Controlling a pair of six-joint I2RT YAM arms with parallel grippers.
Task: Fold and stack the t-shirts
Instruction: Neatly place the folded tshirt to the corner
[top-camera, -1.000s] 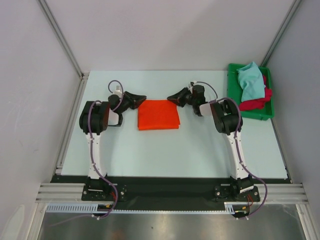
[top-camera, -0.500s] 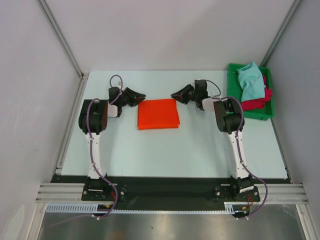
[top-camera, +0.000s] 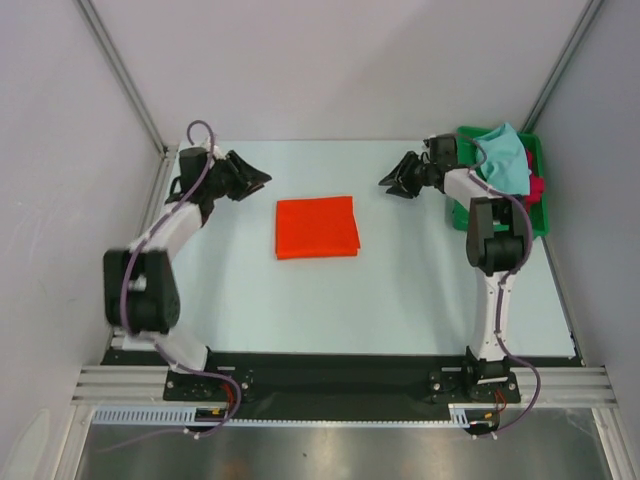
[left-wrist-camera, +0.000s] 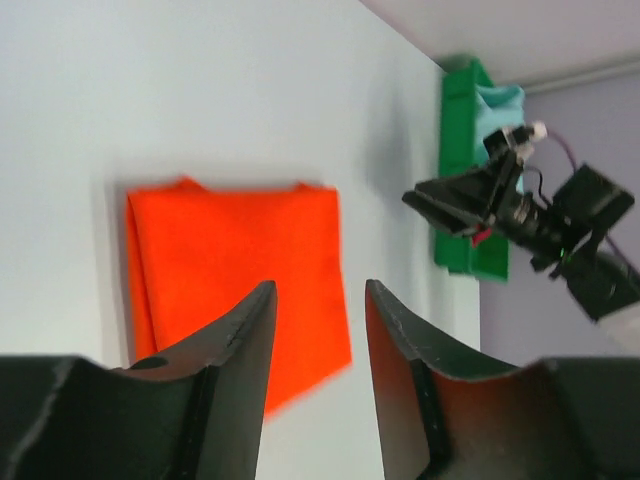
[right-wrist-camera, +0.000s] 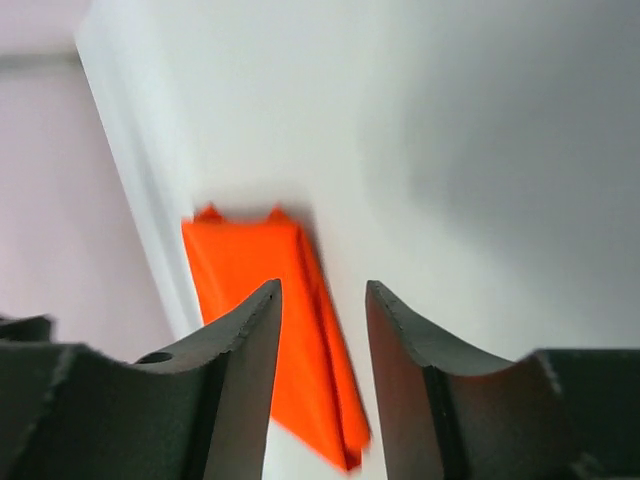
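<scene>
Left pincer (top-camera: 263, 180) and right pincer (top-camera: 385, 184), jaws apart, flank folded orange t-shirt (top-camera: 316, 227), clear of its edges

Robot lab cell, not a home. I'm bolted to a black base plate (top-camera: 340, 372) on aluminium extrusion (top-camera: 120, 385); pale table (top-camera: 400, 300), blank white panels (top-camera: 330, 70) framed by metal posts (top-camera: 122, 75), slotted cable duct (top-camera: 140, 414) below.

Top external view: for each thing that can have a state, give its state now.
orange t-shirt: folded, lying flat
teal t-shirt: crumpled, on top in the tray
red t-shirt: crumpled, under the teal one
green tray: holds two shirts
left gripper: open, empty
right gripper: open, empty
</scene>
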